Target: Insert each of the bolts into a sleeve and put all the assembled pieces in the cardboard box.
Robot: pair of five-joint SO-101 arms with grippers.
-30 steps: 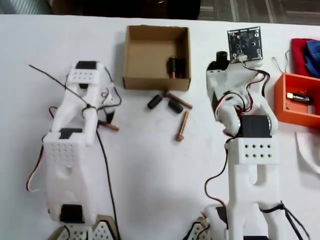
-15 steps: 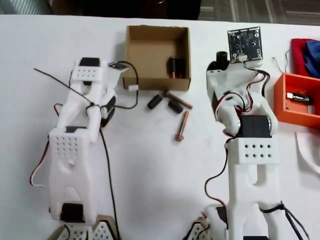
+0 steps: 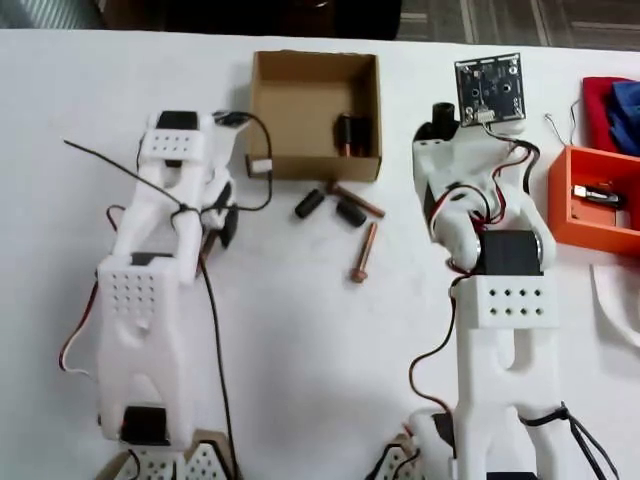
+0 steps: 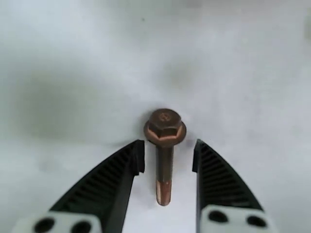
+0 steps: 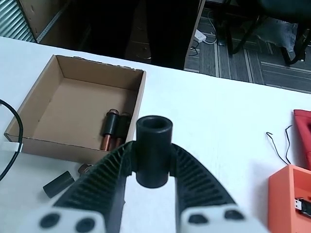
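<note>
left claw [image 4: 167,154] open, jaws on either side of a bolt [image 4: 165,130] that lies on the bench [image 4: 73,73] | box [image 3: 262,110] holds two assembled pieces [image 3: 345,133] | two sleeves [image 3: 309,204] and two bolts [image 3: 365,252] on bench just before box | right claw [image 5: 153,162] closed on an upright sleeve [image 5: 153,141]

The high view looks nearly straight down over the whole table [image 3: 300,350] from well above. The left wrist view sits very close above the left tool [image 4: 168,155], facing down at the table. The right wrist view looks forward and slightly down past the right tool [image 5: 150,160], sharing the cardboard box [image 5: 63,107] with the high view
</note>
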